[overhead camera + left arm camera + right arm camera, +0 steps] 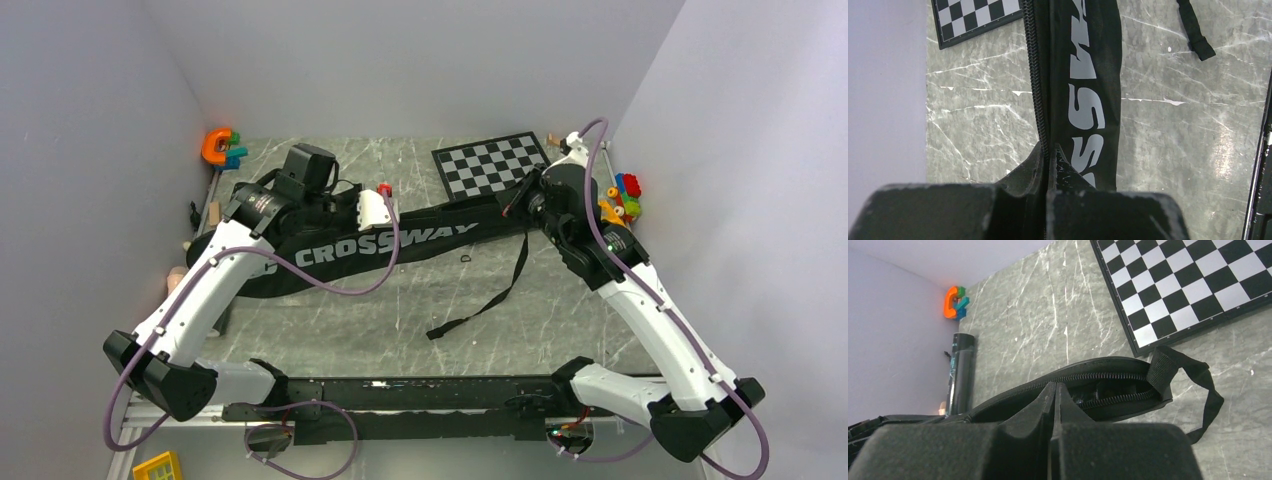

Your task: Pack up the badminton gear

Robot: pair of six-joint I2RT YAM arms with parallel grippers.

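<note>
Two grippers, both with fingers pressed together: left gripper [1049, 150] clamped on the zipper seam of the one black racket bag [430, 235], right gripper [1055, 389] at its partly unzipped end. Bag lies lengthwise across the table [400, 330], white "CROSSWAY" lettering uppermost. One dark tube [960, 375] by the wall; one chessboard [492, 163] behind.

We find the racket bag [380, 245] lying left to right across the middle of the surface [400, 330]. The chessboard [493, 163] lies just behind the bag's right end. A toy cluster [222, 147] sits in the far left corner, and the tube [960, 372] lies along the left wall between it and the bag. A second toy group [622, 197] sits right of the chessboard. The strap [490, 290] trails from the bag toward the near edge.
</note>
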